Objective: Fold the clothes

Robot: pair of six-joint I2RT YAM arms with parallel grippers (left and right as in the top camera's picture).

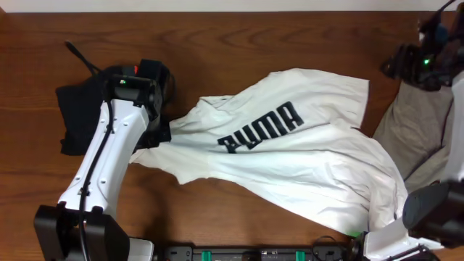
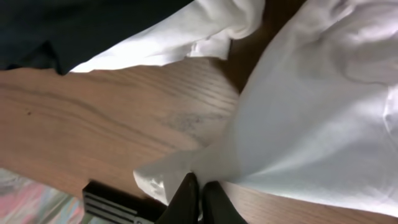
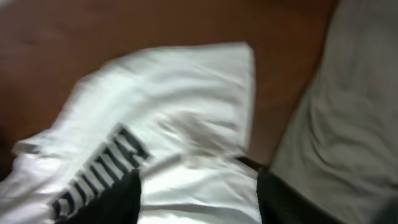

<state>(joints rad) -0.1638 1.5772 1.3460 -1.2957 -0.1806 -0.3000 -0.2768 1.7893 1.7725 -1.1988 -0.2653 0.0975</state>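
Observation:
A white T-shirt with black PUMA lettering (image 1: 290, 156) lies crumpled across the middle of the wooden table. My left gripper (image 1: 161, 132) is at its left edge. In the left wrist view the fingers (image 2: 200, 186) are shut on a pinch of the white shirt's hem (image 2: 168, 174), well above the wood. In the right wrist view, which is blurred, my right gripper (image 3: 199, 199) is open with its fingers wide apart. It hovers above the white shirt (image 3: 186, 124) and holds nothing. I cannot make out its fingers in the overhead view.
A black garment (image 1: 78, 116) lies at the left, partly under my left arm, and shows in the left wrist view (image 2: 74, 25). A grey garment (image 1: 413, 123) lies at the right, beside the shirt (image 3: 348, 112). My right arm (image 1: 455, 123) runs along the right edge.

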